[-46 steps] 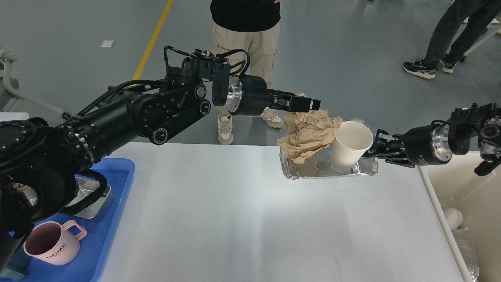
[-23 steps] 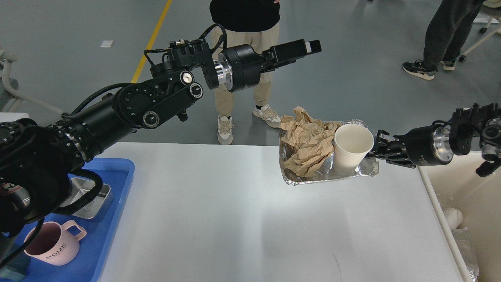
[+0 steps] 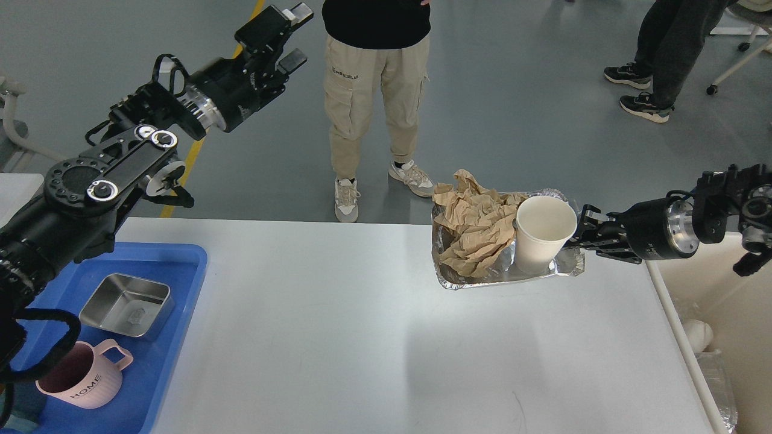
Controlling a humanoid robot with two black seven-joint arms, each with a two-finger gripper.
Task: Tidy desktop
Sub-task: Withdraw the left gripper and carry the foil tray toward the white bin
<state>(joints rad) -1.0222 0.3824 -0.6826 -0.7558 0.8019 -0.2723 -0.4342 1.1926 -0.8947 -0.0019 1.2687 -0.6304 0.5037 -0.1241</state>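
White table (image 3: 362,337), blue tray (image 3: 175,313), pink mug (image 3: 81,377) lettered "HOME", silver steel box (image 3: 126,304), crinkled silver foil tray (image 3: 512,276), tan crumpled paper (image 3: 473,226), white cup (image 3: 543,232), beige bin (image 3: 724,301).

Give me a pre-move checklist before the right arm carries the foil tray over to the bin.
1. Right hand on the foil tray: at its right rim; gripped, ok.
2. Tray off the desktop: held up above it, ok.
3. Paper cup upright in the tray: ok.
4. Crumpled brown paper inside the tray: piled above the rim, not ok.
5. Left hand out of the way: raised far left, open, ok.
6. Beige bin reachable: just right of the desktop edge, ok.
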